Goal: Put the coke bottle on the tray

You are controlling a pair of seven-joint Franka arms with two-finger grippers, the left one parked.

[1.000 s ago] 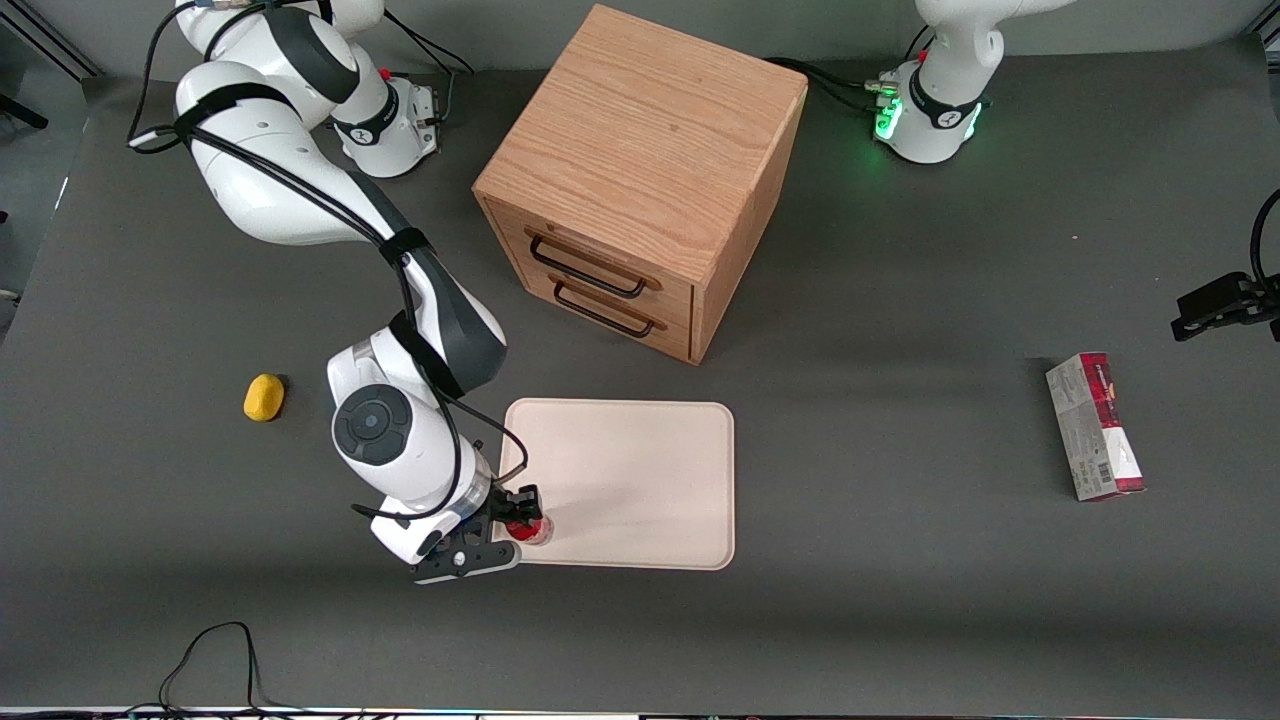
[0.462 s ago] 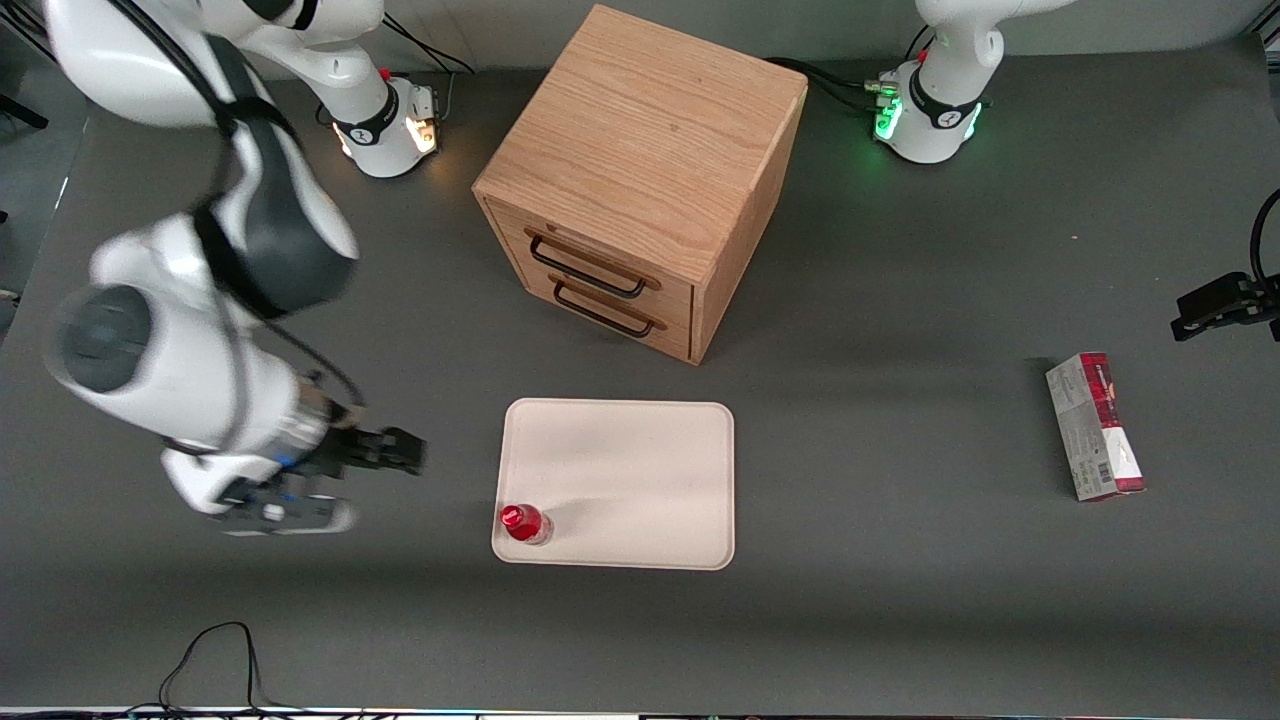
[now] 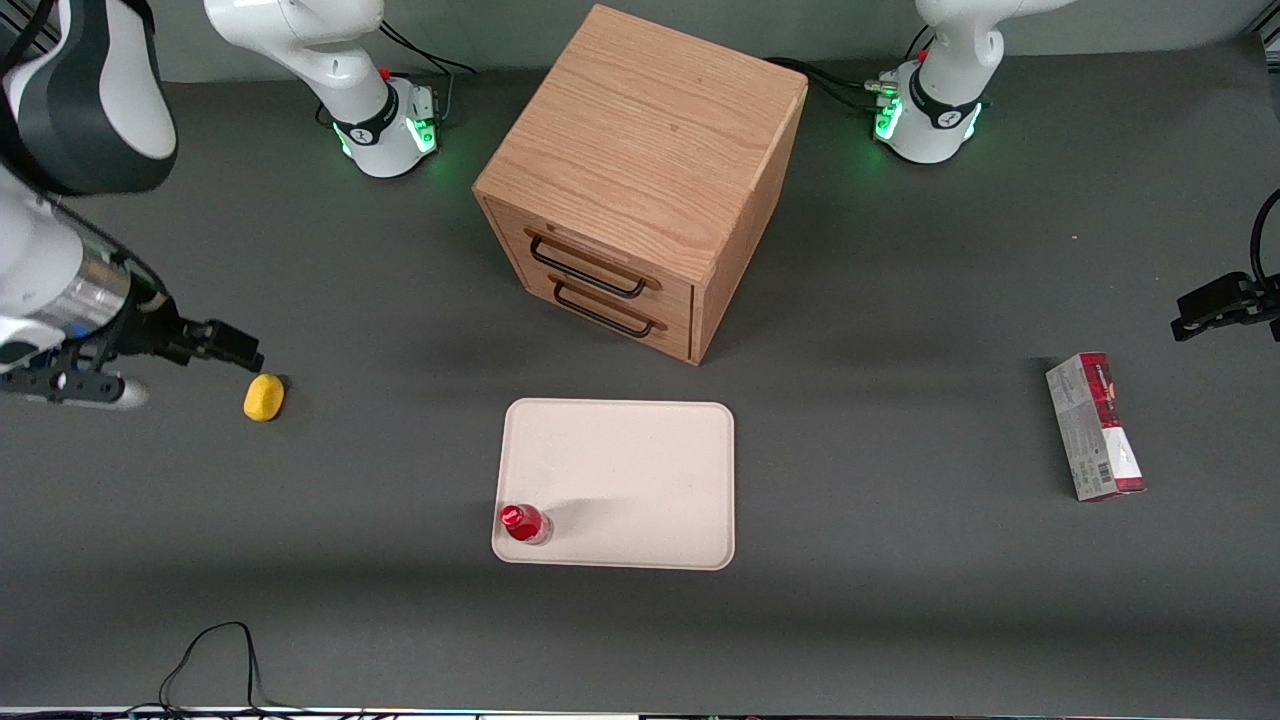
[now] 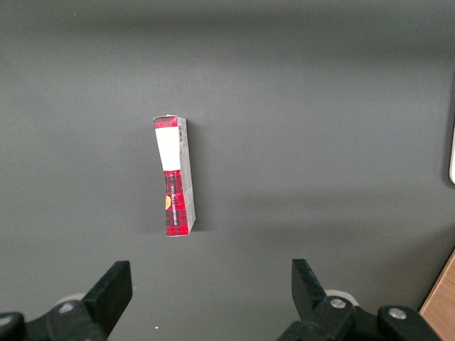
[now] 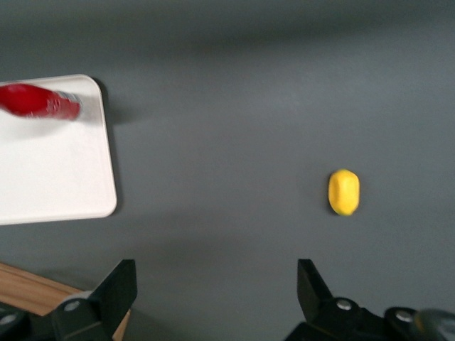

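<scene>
The coke bottle (image 3: 524, 523), small and red with a red cap, stands upright on the cream-white tray (image 3: 640, 470), in the tray's corner nearest the front camera on the working arm's side. It also shows in the right wrist view (image 5: 39, 101), on the tray (image 5: 57, 177). My right gripper (image 3: 238, 350) is open and empty, raised above the table toward the working arm's end, well away from the tray and off to one side of a yellow object (image 3: 264, 397). Its fingers (image 5: 121, 284) stand wide apart with bare table between them.
The yellow object also shows in the right wrist view (image 5: 344, 192). A wooden drawer cabinet (image 3: 640, 180) with two shut drawers stands farther from the front camera than the tray. A red-and-grey carton (image 3: 1094, 427) lies toward the parked arm's end and shows in the left wrist view (image 4: 175, 177).
My gripper let go of the bottle on the tray, opened, and rose away toward the working arm's end of the table. The bottle stays upright where it was set.
</scene>
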